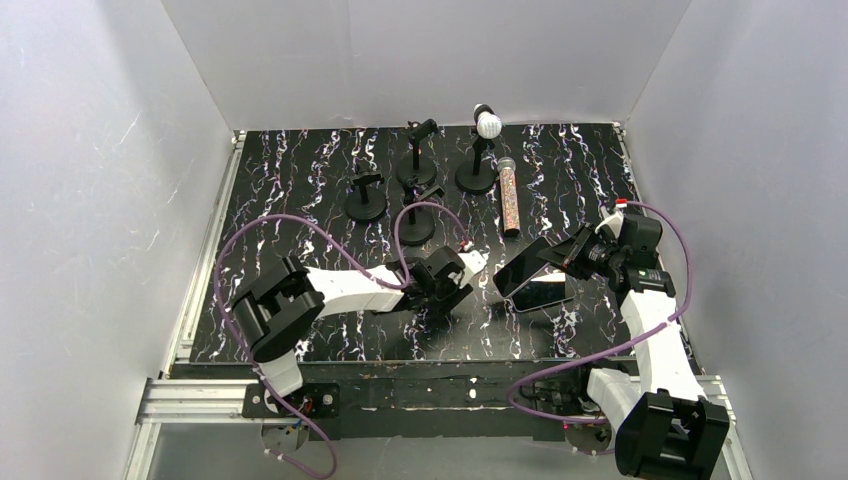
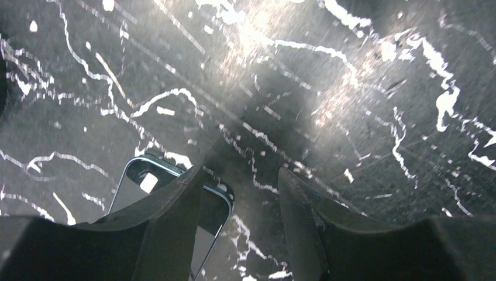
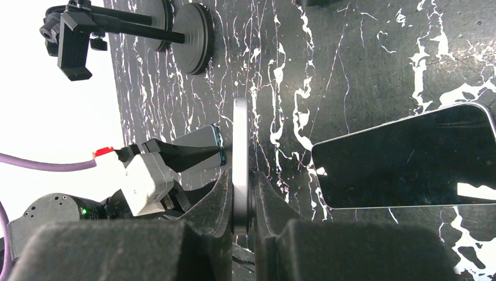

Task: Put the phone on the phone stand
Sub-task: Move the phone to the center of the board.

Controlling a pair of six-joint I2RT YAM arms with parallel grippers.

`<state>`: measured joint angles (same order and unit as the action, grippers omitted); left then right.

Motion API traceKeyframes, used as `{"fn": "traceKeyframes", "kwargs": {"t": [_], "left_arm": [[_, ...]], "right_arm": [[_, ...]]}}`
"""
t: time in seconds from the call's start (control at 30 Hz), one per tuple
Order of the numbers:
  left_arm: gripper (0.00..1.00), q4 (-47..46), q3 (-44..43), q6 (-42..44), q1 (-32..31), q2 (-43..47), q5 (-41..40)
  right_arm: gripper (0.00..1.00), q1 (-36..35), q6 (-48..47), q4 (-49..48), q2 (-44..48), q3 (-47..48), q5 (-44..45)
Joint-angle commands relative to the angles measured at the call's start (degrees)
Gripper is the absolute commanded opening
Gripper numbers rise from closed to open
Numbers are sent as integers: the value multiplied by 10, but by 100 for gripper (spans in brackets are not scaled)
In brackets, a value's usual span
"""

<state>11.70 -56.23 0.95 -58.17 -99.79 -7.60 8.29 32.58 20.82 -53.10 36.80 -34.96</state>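
1. Top external view, nearest the arm bases: the left gripper hangs low over the table. Its fingers are spread, with a handset's corner between them.
2. From the left wrist, the rounded corner of a handset lies flat on the table, partly hidden behind one finger. It is a separate handset from the two by the right gripper.
3. Right of centre, a flat phone lies screen up near the front edge.
4. Just above it, the right gripper is clenched on the phone, holding it tilted and off the table. The right wrist sees it edge-on between the pads.
5. Farther back, well apart from the phone, stands the nearest stand, with a left stand and a rear stand beyond.
6. A glittery microphone lies flat beside them.
7. Farthest back, a white-headed microphone sits upright in the microphone stand.
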Motion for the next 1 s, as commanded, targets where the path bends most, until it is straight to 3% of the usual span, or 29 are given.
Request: {"fn": "traceKeyframes", "kwargs": {"t": [0.0,0.57,0.87,0.97], "left_arm": [[48,61,28,-28,7,44,-35],[41,152,45,-147,41,120,-52],[40,102,26,-139,41,157,15],[33,78,8,-149,40,138,41]], "right_arm": [[1,4,9,-40,-1,2,-29],[1,3,15,-54,-18,4,-38],[1,3,14,-55,-18,3,-38],[1,3,15,-55,-17,1,-36]]}}
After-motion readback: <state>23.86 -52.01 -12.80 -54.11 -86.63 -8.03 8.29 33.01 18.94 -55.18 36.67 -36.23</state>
